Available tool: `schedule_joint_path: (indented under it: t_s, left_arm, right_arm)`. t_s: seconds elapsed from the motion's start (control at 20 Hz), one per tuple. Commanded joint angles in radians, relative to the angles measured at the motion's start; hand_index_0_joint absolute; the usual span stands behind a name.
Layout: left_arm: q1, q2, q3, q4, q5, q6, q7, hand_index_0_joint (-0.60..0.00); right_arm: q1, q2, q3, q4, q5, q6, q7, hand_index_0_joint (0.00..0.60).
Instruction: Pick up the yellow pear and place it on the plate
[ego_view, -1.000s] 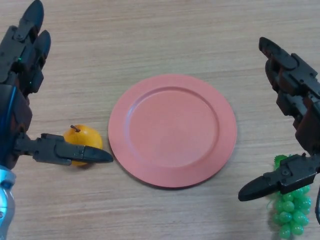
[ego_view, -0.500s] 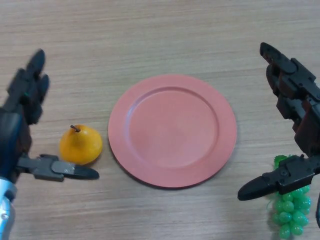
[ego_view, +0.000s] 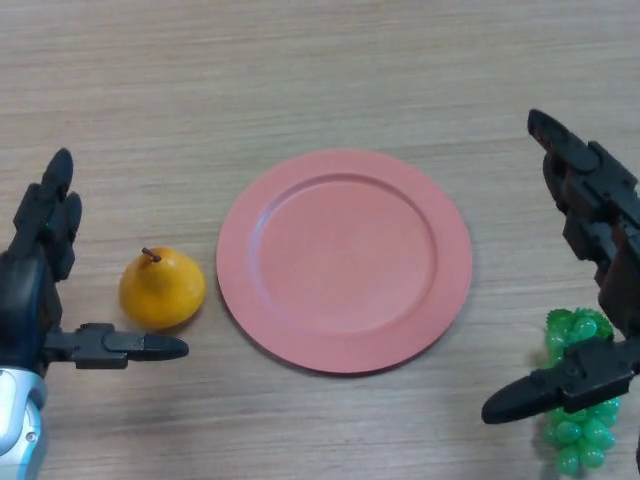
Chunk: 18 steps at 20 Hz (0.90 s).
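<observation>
The yellow pear with a short brown stem lies on the wooden table, just left of the pink plate. The plate holds nothing. My left hand is open at the left edge, its fingers pointing up beside the pear and its thumb stretched out below the pear, not touching it. My right hand is open at the right edge, right of the plate, fingers up and thumb low.
A bunch of green grapes lies at the bottom right, partly under my right thumb. The wooden table stretches out beyond the plate.
My left hand has drawn back down and left, so its thumb no longer covers the pear. My right hand has shifted slightly down and right.
</observation>
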Motion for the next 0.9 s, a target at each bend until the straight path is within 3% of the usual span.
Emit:
schedule_joint_path:
  t_s: [0.05,0.55,0.85,0.9]
  left_arm:
    - [-0.082,0.06,0.013,0.04,0.023,-0.191,0.037,0.0]
    - [-0.249,0.034,-0.037,0.449,-0.079,-0.362,-0.041,0.0]
    - [-0.346,0.046,-0.044,0.676,-0.075,-0.452,-0.053,0.0]
    - [-0.348,0.046,-0.044,0.677,-0.074,-0.454,-0.052,-0.099]
  right_arm:
    - [-0.023,-0.012,-0.062,-0.093,0.036,-0.111,-0.015,0.0]
    - [-0.022,-0.01,-0.089,-0.134,0.057,-0.106,-0.036,0.0]
    - [-0.025,-0.004,-0.093,-0.134,0.086,-0.091,-0.07,0.0]
    - [-0.024,-0.004,-0.093,-0.134,0.087,-0.092,-0.07,0.0]
